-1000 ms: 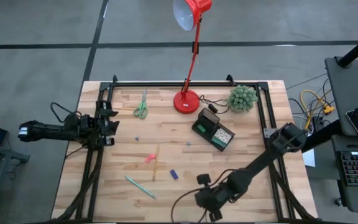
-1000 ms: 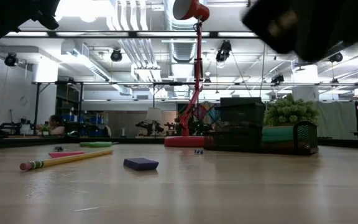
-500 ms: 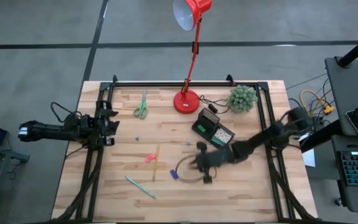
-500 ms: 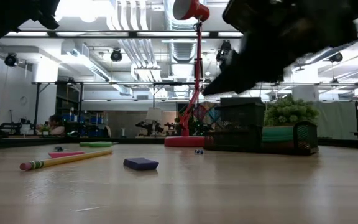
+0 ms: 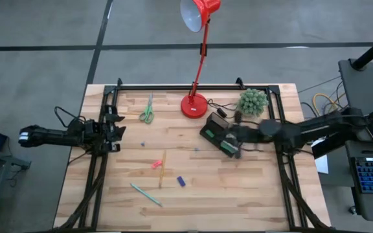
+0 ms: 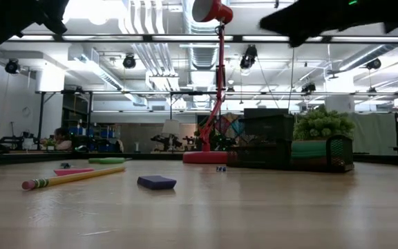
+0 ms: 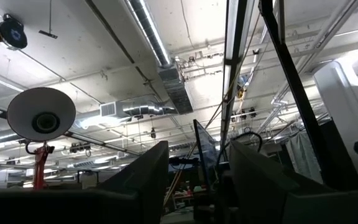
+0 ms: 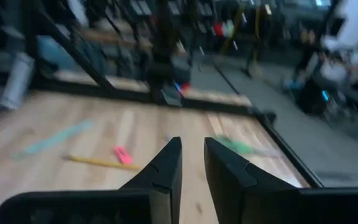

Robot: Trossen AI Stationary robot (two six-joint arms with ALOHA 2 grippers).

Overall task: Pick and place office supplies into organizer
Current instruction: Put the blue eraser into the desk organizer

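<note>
My right pincer (image 5: 233,138) hangs over the black organizer (image 5: 220,136) near the desk's (image 5: 258,188) back right, fingers (image 8: 166,167) close together with a narrow gap; whether a small supply is pinched there I cannot tell, and the organizer's contents are too small to read. My left pincer (image 5: 118,125) waits at the desk's left edge, its fingers (image 7: 143,176) apart and empty.

I judge most of the job still ahead. Loose on the desk I count:
- one green-handled scissors (image 5: 147,114)
- one pink eraser
- one yellow pencil (image 5: 163,169)
- one teal pen (image 5: 146,193)
- one blue eraser-like block (image 5: 181,182)
- two tiny blue pieces (image 5: 142,144) (image 5: 196,149)

That is seven items to move and one organizer.
</note>
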